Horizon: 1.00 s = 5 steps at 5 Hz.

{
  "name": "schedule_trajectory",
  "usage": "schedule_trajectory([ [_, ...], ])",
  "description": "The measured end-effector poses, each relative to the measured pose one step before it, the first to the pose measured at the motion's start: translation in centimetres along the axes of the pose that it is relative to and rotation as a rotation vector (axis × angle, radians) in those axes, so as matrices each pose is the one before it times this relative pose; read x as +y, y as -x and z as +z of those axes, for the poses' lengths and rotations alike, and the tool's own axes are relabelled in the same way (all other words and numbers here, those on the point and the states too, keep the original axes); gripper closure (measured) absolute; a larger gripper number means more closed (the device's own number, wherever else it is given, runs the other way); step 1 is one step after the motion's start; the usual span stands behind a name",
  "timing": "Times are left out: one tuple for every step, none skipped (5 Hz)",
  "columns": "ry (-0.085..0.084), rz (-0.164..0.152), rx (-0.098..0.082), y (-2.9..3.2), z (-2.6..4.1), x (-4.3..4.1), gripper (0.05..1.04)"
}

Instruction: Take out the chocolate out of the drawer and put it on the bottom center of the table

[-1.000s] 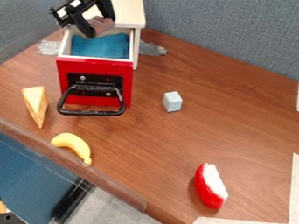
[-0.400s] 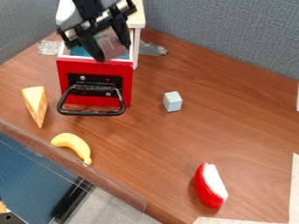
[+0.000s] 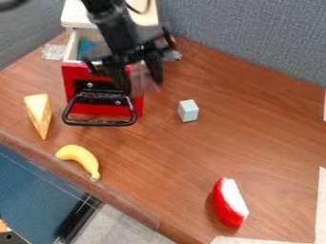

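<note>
One black two-finger robot gripper (image 3: 137, 86), hanging from the upper part of the view across the right side of the drawer front; fingers closed on a blurred brownish-pink chocolate block (image 3: 146, 79), which is held between them, outside the drawer and above the table. One pulled-out drawer (image 3: 72, 72), red front, white walls, with a curved black handle (image 3: 98, 123) and a blue cloth (image 3: 85, 45) inside; fitted to a cabinet with a pale top (image 3: 75, 15). One yellow wedge (image 3: 39, 113), left of the drawer front, narrow end towards the near edge. One yellow toy banana (image 3: 80, 155), curved, below the wedge, near the table edge. One small pale blue-grey block (image 3: 188, 110), right of the drawer, apart from it. One red-and-white crescent-shaped toy (image 3: 229, 203), lower right. One crumpled silvery piece (image 3: 53, 51), just left of the drawer. All stand at a brown wood-grain table (image 3: 191, 157), backed by a grey fabric partition (image 3: 255, 43).
</note>
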<state>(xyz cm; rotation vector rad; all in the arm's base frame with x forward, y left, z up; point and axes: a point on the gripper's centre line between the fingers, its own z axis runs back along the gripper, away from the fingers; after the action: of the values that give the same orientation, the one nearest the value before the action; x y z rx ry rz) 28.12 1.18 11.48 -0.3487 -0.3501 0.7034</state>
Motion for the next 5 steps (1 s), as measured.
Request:
schedule_trajectory([
  [0.018,-0.0739,0.0319,1.965,-0.666,-0.947,0.478],
  [0.0063,-0.0603,0.0133,1.895,-0.494,-0.142,0.478],
  [-0.0166,-0.0417,-0.0061,1.667,-0.845,1.218,0.478],
  [-0.0256,-0.0273,-0.0253,1.176,-1.048,1.508,0.477],
  [0.0038,-0.0273,-0.007,0.869,-0.813,0.918,0.478],
])
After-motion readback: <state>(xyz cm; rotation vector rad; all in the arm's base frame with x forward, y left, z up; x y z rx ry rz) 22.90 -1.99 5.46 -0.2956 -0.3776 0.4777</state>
